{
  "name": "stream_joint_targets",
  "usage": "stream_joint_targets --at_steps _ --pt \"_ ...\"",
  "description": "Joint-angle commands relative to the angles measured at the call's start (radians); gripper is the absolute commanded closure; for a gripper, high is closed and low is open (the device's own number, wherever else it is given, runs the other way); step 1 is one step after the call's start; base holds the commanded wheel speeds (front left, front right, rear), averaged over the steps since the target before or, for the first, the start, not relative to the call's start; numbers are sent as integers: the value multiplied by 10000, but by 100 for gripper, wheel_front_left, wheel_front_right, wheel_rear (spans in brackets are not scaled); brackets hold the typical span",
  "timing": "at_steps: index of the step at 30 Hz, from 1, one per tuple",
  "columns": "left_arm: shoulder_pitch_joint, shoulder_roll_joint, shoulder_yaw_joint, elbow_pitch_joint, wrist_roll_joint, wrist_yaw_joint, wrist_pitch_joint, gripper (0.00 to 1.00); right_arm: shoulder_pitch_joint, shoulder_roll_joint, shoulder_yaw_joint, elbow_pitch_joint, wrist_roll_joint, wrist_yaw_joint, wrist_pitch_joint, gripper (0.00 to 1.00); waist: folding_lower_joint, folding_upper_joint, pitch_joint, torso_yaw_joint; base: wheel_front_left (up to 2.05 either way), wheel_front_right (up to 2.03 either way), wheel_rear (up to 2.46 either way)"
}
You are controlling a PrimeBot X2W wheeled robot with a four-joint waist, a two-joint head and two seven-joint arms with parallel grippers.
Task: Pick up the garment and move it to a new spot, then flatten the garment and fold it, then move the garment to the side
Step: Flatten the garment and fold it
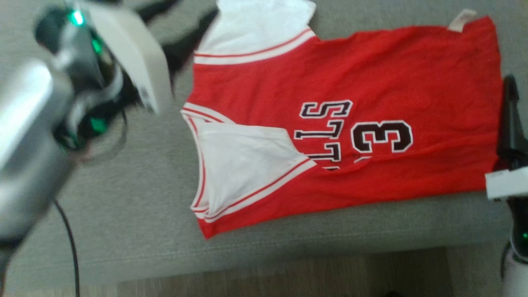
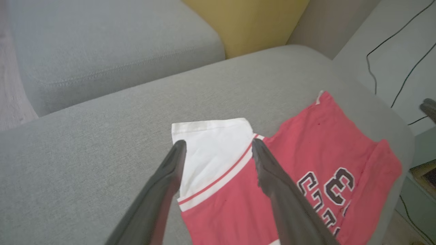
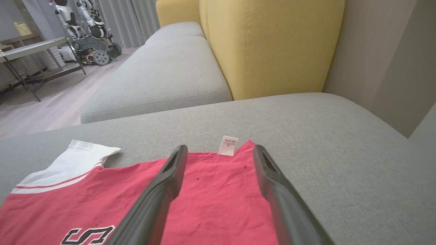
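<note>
The garment is a red jersey with white sleeves and dark lettering. It lies flat and folded lengthwise on the grey sofa cushion. My left gripper hovers open over the garment, above its white sleeve, with nothing between the fingers. In the head view the left arm is a blur at the upper left. My right gripper is open above the garment at its red hem, near the white label. One dark right finger stands at the garment's right edge.
A yellow backrest rises behind the cushion, and a second grey seat lies beyond. The cushion's front edge meets a wooden floor. Black cables run along the wall. Another robot and a table stand far off.
</note>
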Motion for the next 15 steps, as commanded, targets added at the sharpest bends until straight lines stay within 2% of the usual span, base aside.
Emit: stream_joint_targets --at_steps 1,5,8,15 --pt "-944 315 463 416 65 -240 315 0 -296 -27 357 -290 32 63 -166 0 -1 0 581 -443 0 0 0" --pt "-2328 121 183 2131 373 -903 829 0 -509 -11 661 -70 113 63 -423 0 -1 0 1043 -882 0 0 0" --pt "-3008 -86 -32 3151 583 -1239 1025 0 -591 -5 735 53 185 63 -570 0 -1 0 1329 -1158 0 0 0" --pt "-4114 -385 -449 4785 1150 -1651 1143 0 -853 -1 917 309 478 63 -935 0 -1 0 1977 -1647 0 0 0"
